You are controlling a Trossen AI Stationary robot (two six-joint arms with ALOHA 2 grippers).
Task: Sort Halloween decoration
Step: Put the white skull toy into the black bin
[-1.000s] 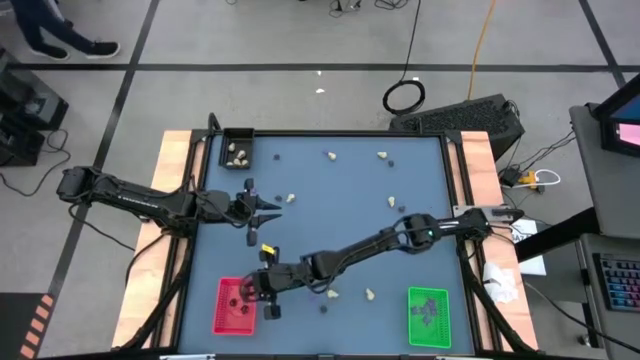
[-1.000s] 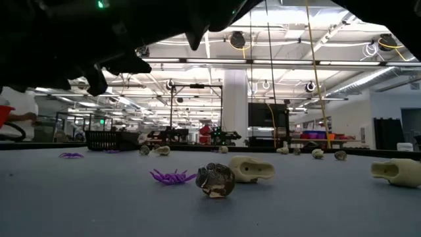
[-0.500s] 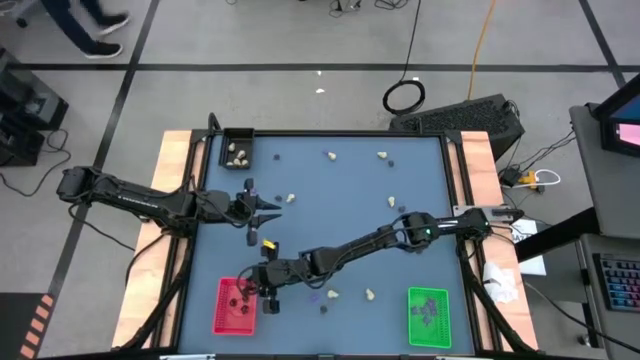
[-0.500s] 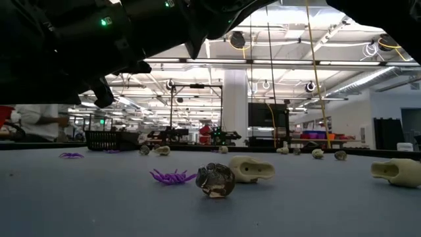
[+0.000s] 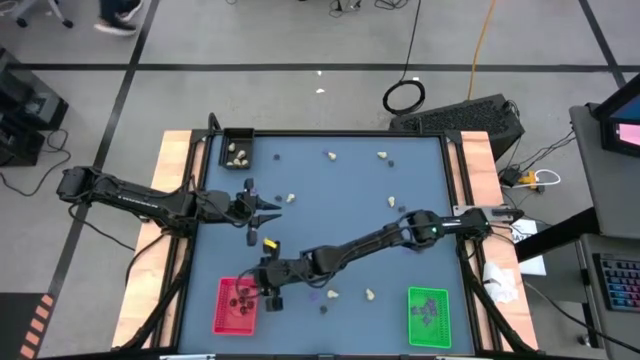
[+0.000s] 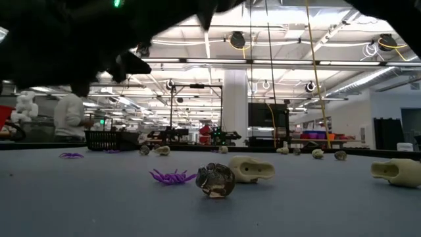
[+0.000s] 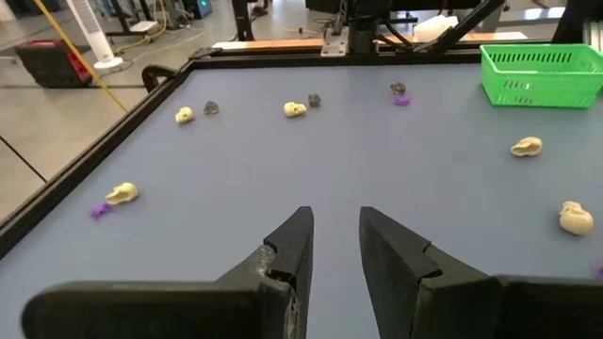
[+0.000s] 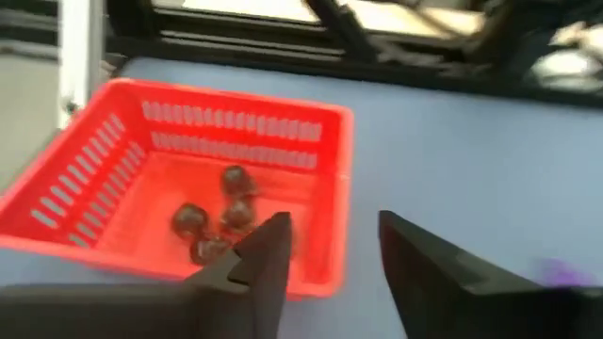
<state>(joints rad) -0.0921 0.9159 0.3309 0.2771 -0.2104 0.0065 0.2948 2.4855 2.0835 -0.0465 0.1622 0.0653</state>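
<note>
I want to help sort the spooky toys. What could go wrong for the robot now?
The right pincer hangs open and empty beside the red tray, so swinging away could bump its rim and spill the dark lumps inside. A purple bit, a dark lump and a cream lump lie close together, so one grab might catch the wrong kind.

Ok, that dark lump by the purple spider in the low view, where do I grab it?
Pinch the dark lump across its rounded middle, coming straight down from above: it sits low and roundish, with no handle to take. The purple spider lies close on one side and a cream lump close behind on the other, so keep the fingers narrow.
</note>
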